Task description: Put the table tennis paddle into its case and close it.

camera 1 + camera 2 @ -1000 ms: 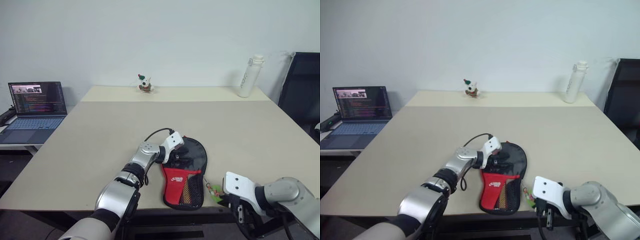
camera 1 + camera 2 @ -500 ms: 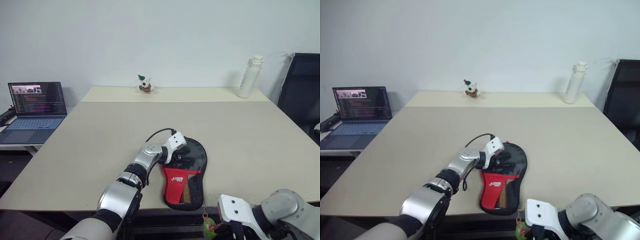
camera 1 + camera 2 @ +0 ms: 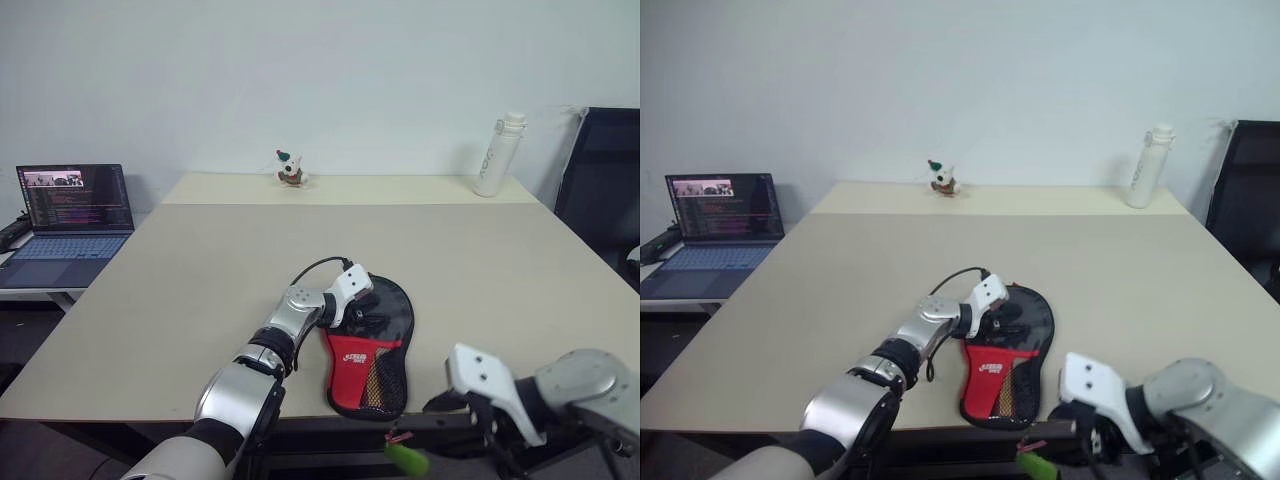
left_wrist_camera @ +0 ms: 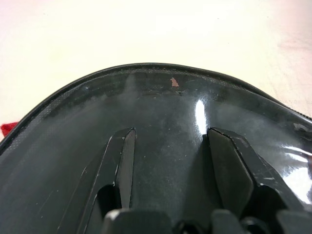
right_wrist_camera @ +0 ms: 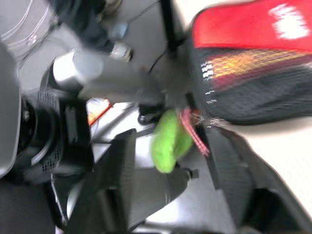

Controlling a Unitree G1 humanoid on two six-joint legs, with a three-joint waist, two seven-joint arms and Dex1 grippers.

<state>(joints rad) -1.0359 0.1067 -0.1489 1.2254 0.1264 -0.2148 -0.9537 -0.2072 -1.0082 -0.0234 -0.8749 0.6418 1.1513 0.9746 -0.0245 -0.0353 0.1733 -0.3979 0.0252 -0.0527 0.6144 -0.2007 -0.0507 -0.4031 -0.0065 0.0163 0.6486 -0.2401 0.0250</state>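
The case (image 3: pixel 368 352), black at its round end and red with a mesh pocket at the narrow end, lies flat near the table's front edge. My left gripper (image 3: pixel 366 311) rests on the round black end, open, its fingers (image 4: pixel 120 163) spread flat on the glossy surface. The table tennis paddle is hidden. The green fuzzy tag (image 3: pixel 405 459) dangles on its red cord below the table edge. My right gripper (image 3: pixel 466 413) hovers just right of it, open; in the right wrist view the tag (image 5: pixel 168 141) hangs loose between the two fingers.
The table (image 3: pixel 200 260) carries a small toy figure (image 3: pixel 290 168) and a white bottle (image 3: pixel 497 153) at the back. A laptop (image 3: pixel 70 215) sits on a side stand at the left. A black chair (image 3: pixel 605 190) stands at the right.
My right gripper pulled the green tag off the table's front edge, then opened, let it go and rose. The tag now swings free. Left gripper and case stayed put.
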